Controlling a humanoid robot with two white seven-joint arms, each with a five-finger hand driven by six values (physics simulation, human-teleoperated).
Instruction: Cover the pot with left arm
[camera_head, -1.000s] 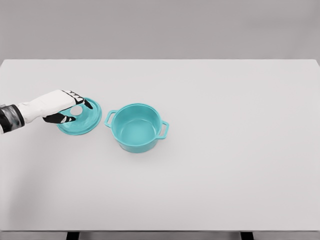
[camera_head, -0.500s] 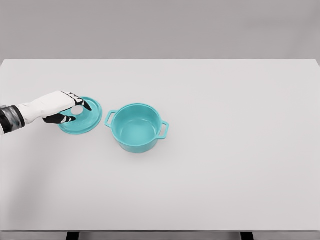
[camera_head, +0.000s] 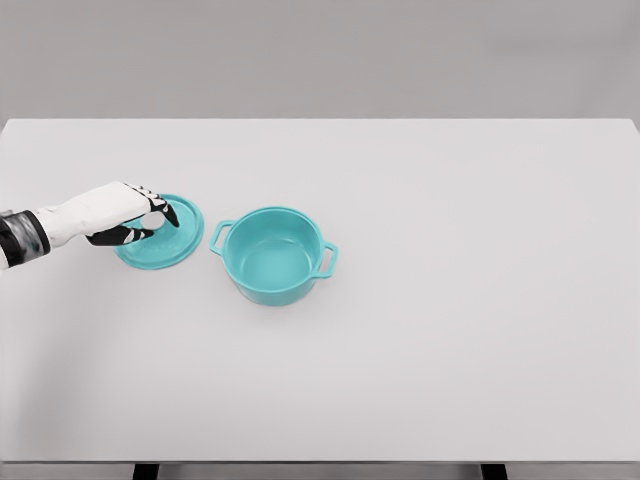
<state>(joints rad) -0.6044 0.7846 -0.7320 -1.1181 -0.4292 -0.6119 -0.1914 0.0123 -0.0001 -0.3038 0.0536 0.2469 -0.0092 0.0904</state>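
- The teal pot (camera_head: 274, 255) is seen upright on the white table (camera_head: 450, 300), uncovered and with nothing inside; a loop handle is carried on each side.
- The matching teal lid (camera_head: 163, 235) is found just left of the pot, close to the pot's left handle but apart from it, lying on the table.
- The lid's centre is covered by the left hand (camera_head: 120, 212), whose fingers (camera_head: 160, 206) are curled narrowly around the knob; whether the knob is fully clamped cannot be told.
- The white forearm is seen entering from the edge left of the pot.
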